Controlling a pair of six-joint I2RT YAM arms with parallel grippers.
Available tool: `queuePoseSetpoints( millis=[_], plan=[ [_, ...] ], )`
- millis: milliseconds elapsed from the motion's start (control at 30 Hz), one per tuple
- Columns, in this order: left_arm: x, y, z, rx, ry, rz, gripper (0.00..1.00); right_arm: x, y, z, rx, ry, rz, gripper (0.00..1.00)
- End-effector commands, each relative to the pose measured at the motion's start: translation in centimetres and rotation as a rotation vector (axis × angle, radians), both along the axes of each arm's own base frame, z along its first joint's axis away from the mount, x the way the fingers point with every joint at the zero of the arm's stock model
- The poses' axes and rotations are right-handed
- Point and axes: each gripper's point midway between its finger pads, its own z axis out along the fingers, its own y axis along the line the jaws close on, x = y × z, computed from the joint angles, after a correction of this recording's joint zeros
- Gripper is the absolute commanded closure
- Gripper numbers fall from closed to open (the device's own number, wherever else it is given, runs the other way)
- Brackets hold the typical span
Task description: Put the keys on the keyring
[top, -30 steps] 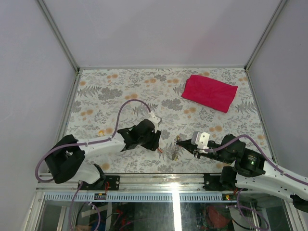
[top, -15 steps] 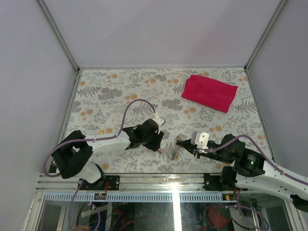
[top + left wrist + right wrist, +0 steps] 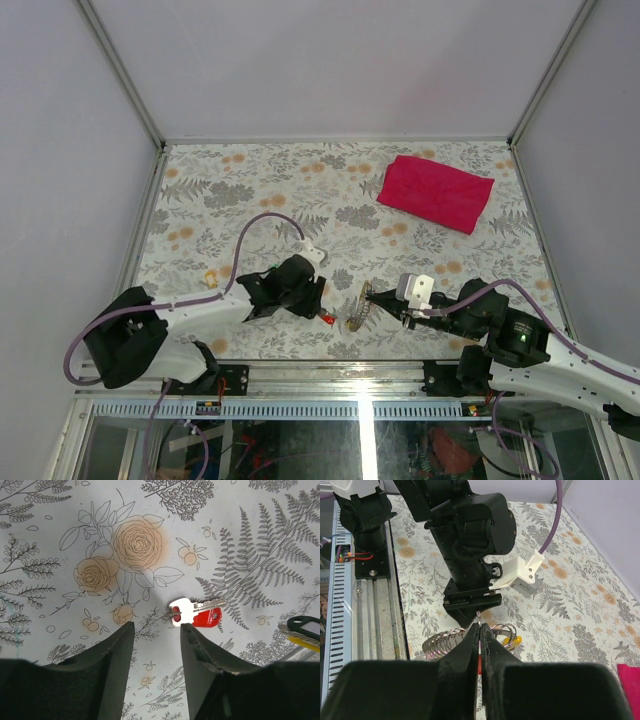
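Since the red-tagged key (image 3: pixel 195 614) lies flat on the flowered table (image 3: pixel 60 510) just past the tips of the left gripper (image 3: pixel 156 625), a little toward its right finger, the left arm is the nearer one; the key's long axis runs crosswise to the fingers' reach, its red end toward the keyring (image 3: pixel 360 308). The left jaws stand spread with nothing between them, while the right gripper (image 3: pixel 480 630) is pressed together, pinching the keyring's thin wire beside its coiled strand
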Motion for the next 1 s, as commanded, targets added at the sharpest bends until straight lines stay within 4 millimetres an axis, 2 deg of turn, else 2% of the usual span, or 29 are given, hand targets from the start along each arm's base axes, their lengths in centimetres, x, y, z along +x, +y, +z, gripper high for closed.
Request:
queuePoseSetpoints(
  millis=[0, 200, 433, 533, 700, 967],
  plan=[
    [0.9, -1.0, 1.8, -0.082, -0.049, 0.049, 0.55, 0.0, 0.5, 2.4, 0.084, -0.022, 0.004, 1.0],
    [0.8, -2.3, 2.5, -0.205, -0.009, 0.133, 0.51, -0.1, 0.4, 2.5, 0.089, -0.016, 0.004, 1.0],
    [1.0, -1.7, 2.5, -0.24, 0.006, 0.258, 0.51, -0.1, 0.3, 2.3, 0.084, -0.015, 0.002, 1.0],
    [0.6, -2.2, 2.3, -0.239, 0.008, 0.2, 0.49, -0.1, 0.4, 2.3, 0.086, -0.016, 0.006, 1.0],
    [0.3, -2.2, 1.8, -0.215, -0.028, 0.079, 0.4, -0.2, 0.3, 2.4, 0.086, -0.016, 0.008, 1.0],
    [1.1, -2.0, 1.5, -0.269, 0.002, 0.002, 0.4, -0.2, 0.2, 2.5, 0.087, -0.013, 0.006, 1.0]
  ],
)
